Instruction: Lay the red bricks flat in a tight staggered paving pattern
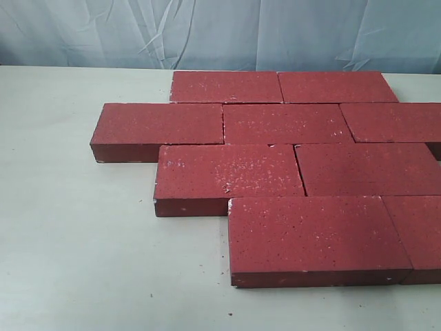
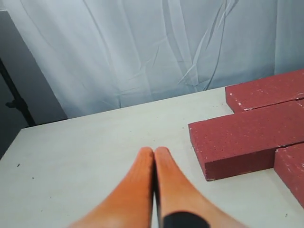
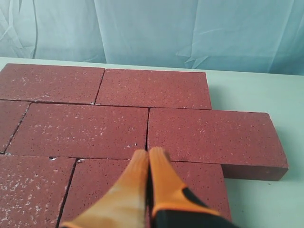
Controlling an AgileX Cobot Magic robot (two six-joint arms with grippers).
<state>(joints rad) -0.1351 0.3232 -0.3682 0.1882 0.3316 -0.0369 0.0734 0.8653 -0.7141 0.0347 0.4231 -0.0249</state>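
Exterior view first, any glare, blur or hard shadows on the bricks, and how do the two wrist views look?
Exterior view: soft even light, no hard shadows or glare on the red bricks. Left wrist view: left gripper slightly blurred near the lens, bricks sharper. Right wrist view: right gripper soft too, bricks clear, no glare.

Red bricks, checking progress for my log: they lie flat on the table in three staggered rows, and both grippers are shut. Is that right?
Not quite: the exterior view shows four staggered rows, not three. The red bricks do lie flat on the table, and the left gripper and the right gripper are both shut.
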